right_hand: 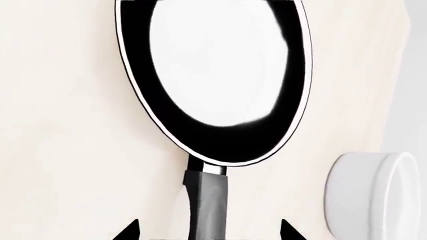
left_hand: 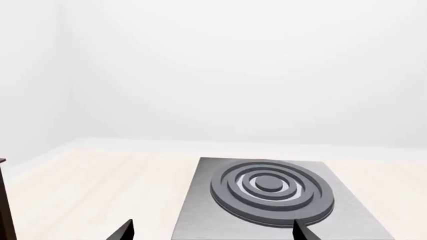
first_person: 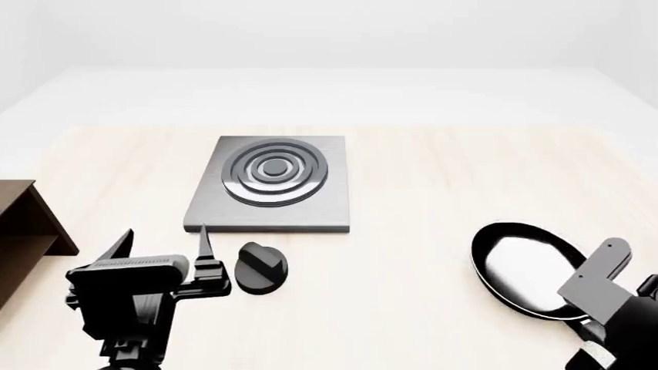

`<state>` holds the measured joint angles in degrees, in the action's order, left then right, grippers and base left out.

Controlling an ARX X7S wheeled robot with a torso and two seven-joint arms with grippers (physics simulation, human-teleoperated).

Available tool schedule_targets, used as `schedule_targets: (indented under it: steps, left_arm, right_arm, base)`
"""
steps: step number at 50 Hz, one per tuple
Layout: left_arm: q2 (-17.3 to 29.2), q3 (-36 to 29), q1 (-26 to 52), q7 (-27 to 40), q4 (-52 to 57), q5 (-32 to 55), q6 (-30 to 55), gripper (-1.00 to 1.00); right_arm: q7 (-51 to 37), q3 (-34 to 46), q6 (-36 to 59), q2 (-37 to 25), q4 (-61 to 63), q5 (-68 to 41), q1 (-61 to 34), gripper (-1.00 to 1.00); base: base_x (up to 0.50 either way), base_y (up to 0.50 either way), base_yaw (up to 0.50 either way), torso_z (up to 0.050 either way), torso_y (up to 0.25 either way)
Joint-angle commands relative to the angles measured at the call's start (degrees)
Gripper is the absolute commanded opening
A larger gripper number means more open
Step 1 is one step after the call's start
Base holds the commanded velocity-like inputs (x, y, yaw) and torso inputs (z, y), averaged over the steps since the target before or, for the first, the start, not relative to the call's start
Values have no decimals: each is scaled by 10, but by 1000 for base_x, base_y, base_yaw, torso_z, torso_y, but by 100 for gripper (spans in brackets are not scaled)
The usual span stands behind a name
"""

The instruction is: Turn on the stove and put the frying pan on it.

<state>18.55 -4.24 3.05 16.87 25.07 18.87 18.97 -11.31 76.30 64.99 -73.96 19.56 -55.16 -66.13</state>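
Nearest the robot, the left claw [first_person: 165, 243] is seen spread, nothing between its tips, with the round black knob [first_person: 260, 267] lying on the bench [first_person: 432, 185] just beside its inner tip, towards the robot's right. In the left wrist view the two tips frame the near edge of the stove [left_hand: 280, 220], so the knob is judged to sit below and short of that camera's sight. At the robot's right, the right claw [right_hand: 207, 234] is spread astride the handle [right_hand: 207, 210] of the frying pan [right_hand: 220, 75]; whether the tips touch the handle cannot be told. The handle's long axis runs straight out from this claw, the pan bowl at its far end. The right arm is clearly the nearer to the pan, the left to the knob. A white bowl [right_hand: 373, 195] stands close beside the handle, on its outer side, and is judged the one obstacle to a lift. Farther out, the stove [first_person: 273, 185] lies flat with its burner rings [first_person: 276, 171] bare, well apart from the pan, with open bench between. A brown shelf [first_person: 26, 227] is kept to the far left edge.
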Motion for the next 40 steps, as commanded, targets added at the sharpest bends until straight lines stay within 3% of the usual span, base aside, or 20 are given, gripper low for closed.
schedule_targets:
  steps: [1,40]
  left_arm:
    - [2,-4,0,3,1,-2,0,100]
    - [8,-12,1,11,0,-3,-3,100]
  right_arm:
    - [-8,3,-29,-2,-32,0,21,100]
    - [-26,24,-105,26,-129,13,94,100]
  base:
    - [0,0,0,0,0]
    - [0,0,0,0,0]
